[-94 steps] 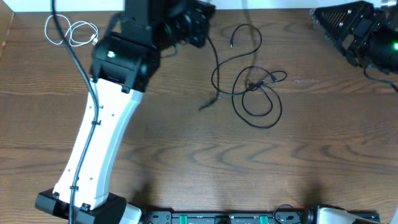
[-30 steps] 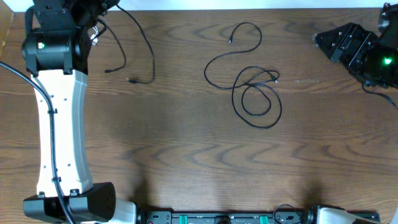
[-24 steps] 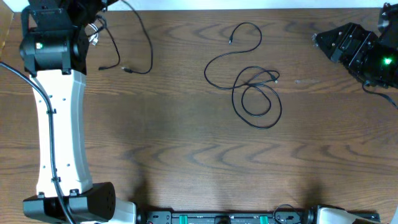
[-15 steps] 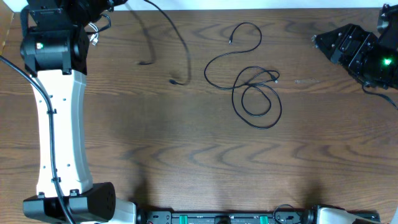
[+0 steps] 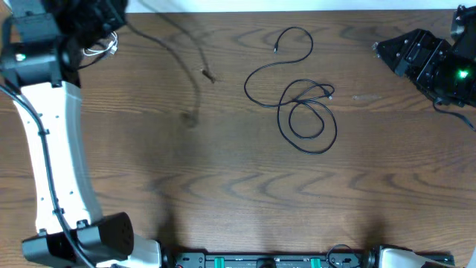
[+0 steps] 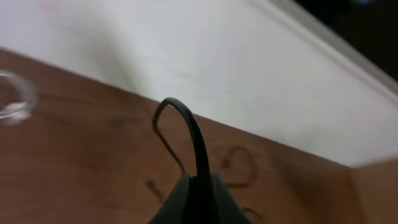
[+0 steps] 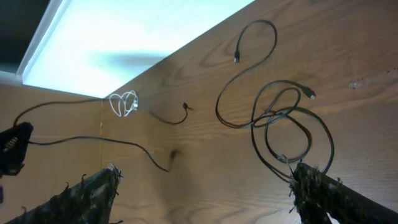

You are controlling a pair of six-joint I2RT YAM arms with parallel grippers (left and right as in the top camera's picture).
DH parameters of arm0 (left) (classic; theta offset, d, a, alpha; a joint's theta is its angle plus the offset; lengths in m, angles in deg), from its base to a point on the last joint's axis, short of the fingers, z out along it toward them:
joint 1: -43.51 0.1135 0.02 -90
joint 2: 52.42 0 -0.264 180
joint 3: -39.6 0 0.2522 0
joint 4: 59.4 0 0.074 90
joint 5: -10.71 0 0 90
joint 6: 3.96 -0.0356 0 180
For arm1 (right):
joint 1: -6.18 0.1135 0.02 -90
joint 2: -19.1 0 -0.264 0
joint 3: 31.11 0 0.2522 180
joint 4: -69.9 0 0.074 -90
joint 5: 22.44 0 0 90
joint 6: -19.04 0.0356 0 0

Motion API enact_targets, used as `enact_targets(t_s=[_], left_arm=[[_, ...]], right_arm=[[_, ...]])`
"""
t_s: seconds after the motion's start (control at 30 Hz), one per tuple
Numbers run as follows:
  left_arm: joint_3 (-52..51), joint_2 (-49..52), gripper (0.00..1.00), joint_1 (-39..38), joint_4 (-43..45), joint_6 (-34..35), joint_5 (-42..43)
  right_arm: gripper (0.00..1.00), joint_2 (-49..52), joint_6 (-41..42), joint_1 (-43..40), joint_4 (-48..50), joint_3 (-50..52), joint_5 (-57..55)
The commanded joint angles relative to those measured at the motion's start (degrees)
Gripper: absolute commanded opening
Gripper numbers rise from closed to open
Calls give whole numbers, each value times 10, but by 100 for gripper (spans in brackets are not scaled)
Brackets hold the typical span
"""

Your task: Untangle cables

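Since the earlier overhead frame, my left arm [image 5: 52,149] has swung further into the upper left corner. The black cable [image 5: 195,61] it carries has been pulled along, and now shows as a blurred streak from that corner toward upper centre. A small white cable [image 5: 100,48] lies coiled just beside the arm's dark wrist. The tangle of black cables [image 5: 305,108] rests right of centre on the wooden surface [image 5: 223,186], untouched. My right jaws [image 5: 388,53] sit at the upper right edge, well apart from it.

From the left wrist, my left jaws [image 6: 198,198] are clenched on the black cable at the bottom of the frame. A narrow loop of it rises straight out of the pinch. The white cable is a pale blur at the left edge.

From the right wrist, my right jaws are released. The fingers [image 7: 323,193] stand wide in the two lower corners with nothing between them. The tangle fills the right half, and the white cable lies at upper left of centre.
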Motion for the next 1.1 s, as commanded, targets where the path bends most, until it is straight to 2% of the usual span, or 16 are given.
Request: enact_targets(t_s=[0.0, 0.43, 1.0, 1.03, 1.07], left_arm=[[4, 41, 8, 44, -10, -27, -38], [4, 193, 8, 186, 10, -26, -79], [4, 332, 8, 303, 139, -26, -88], [4, 336, 14, 306, 143, -26, -89], [4, 338, 32, 308, 146, -26, -96]], right_arm=[[88, -4, -11, -1, -1, -2, -1], [89, -4, -10, -1, -3, -2, -33], [88, -4, -10, -1, -9, -2, -54], [88, -4, -10, -1, -9, -2, -54], [88, -4, -10, -1, -9, -2, -54]])
